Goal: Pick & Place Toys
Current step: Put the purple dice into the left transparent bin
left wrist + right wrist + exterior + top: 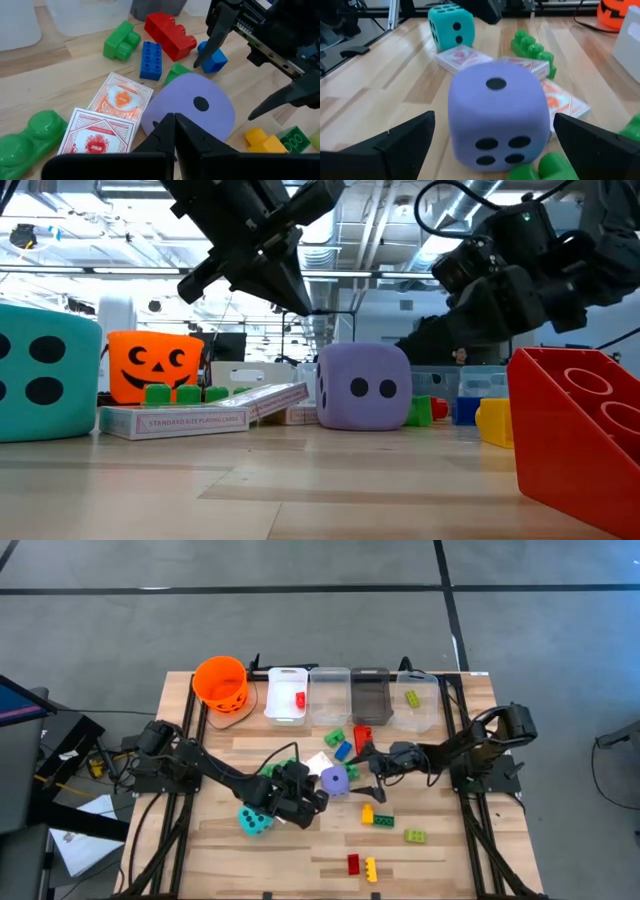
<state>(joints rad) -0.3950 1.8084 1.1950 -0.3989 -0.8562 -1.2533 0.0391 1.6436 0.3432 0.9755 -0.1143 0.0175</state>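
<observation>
one die (335, 781) sits mid-table, cards (318, 762) just left of it, another die (254, 820) farther left.

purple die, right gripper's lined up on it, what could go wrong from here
1. The right gripper is open wide, its fingers apart from the purple die; closing off-centre could roll it away.
2. Red-and-white cards and a green brick lie close behind the die, so a push could scatter them.
3. The left gripper, shut, hangs close over the same die; the arms might collide.
</observation>
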